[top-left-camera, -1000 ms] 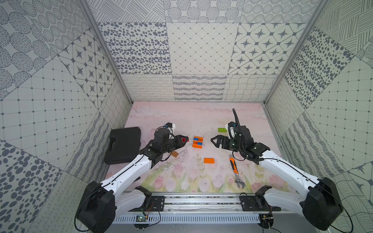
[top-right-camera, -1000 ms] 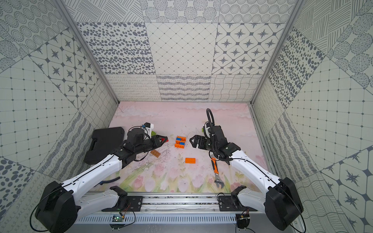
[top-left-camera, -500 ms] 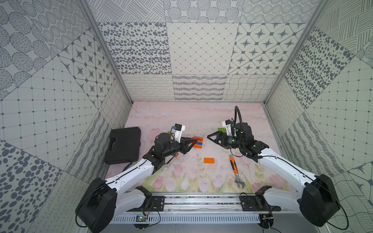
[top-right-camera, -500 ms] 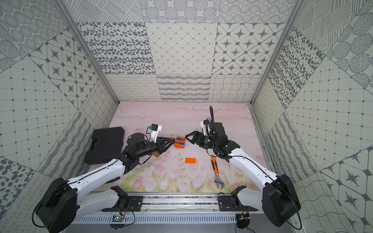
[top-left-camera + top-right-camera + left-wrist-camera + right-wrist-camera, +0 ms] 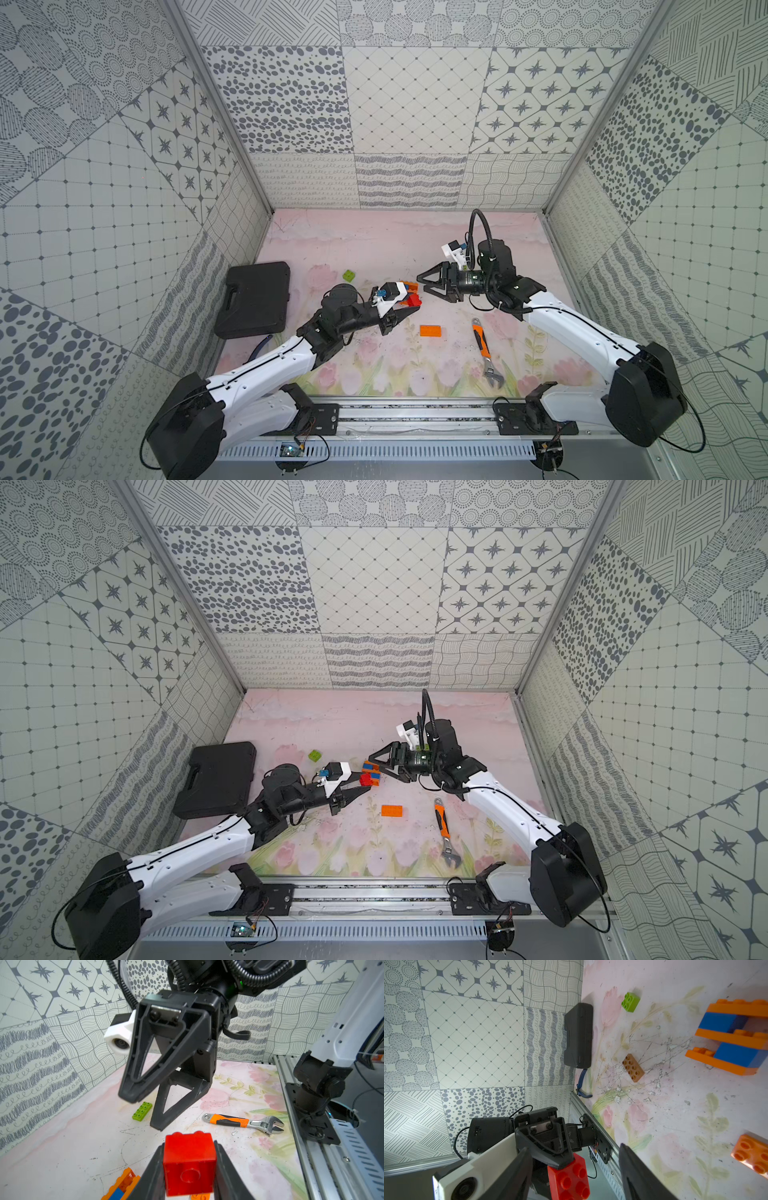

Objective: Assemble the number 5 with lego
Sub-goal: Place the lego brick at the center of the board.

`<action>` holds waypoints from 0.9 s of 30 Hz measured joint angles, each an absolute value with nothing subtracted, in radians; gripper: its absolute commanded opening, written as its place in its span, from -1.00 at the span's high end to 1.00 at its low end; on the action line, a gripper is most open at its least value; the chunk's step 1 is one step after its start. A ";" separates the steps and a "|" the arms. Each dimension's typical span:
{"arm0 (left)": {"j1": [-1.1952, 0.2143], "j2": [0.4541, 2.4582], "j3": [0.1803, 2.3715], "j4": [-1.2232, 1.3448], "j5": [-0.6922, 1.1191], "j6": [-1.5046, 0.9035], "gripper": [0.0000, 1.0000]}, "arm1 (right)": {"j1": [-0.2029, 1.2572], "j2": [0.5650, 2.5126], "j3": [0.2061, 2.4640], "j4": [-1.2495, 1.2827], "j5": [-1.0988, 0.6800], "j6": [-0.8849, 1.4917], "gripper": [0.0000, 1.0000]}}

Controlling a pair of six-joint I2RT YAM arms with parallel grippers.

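In the left wrist view, a red brick (image 5: 189, 1165) is seen pinched between the pressed-in jaws of the left gripper (image 5: 188, 1176) and held clear of the table, while the right gripper (image 5: 145, 1111) faces it with its jaws spread apart and nothing between them. In the right wrist view the same red brick is framed by the right gripper's spread fingers (image 5: 639, 1174), so a handover in mid-air is judged to be under way. The build is judged to be partly done: an orange-and-blue stack (image 5: 735, 1036) of three orange layers with two blue blocks between them lies on the table, already shaped much like the digit, just beyond the two grippers in both top views. Left loose are an orange brick (image 5: 430, 331) near the front, a brown brick (image 5: 633, 1067), a small green brick (image 5: 349, 274) and a longer green brick (image 5: 142, 1111); which of these are needed cannot be told. An orange-handled wrench (image 5: 484, 353) lies apart from the bricks, and a black case (image 5: 255, 299) rests by the wall on the left arm's side. The table (image 5: 374, 245) is covered in a pale pink floral print, scuffed and scratched near the middle, and it is enclosed by walls (image 5: 415, 104) of grey patterned panels.
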State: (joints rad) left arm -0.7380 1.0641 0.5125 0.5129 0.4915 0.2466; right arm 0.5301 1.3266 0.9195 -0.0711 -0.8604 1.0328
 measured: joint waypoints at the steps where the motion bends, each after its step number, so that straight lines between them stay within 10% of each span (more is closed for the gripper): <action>1: -0.740 1.069 0.511 0.525 0.488 0.265 0.81 | 0.535 1.332 0.921 -0.067 -0.874 1.040 -0.23; 27: -0.738 1.161 0.460 0.855 0.483 0.213 0.81 | 0.549 1.346 0.924 -0.018 -1.081 0.949 -0.01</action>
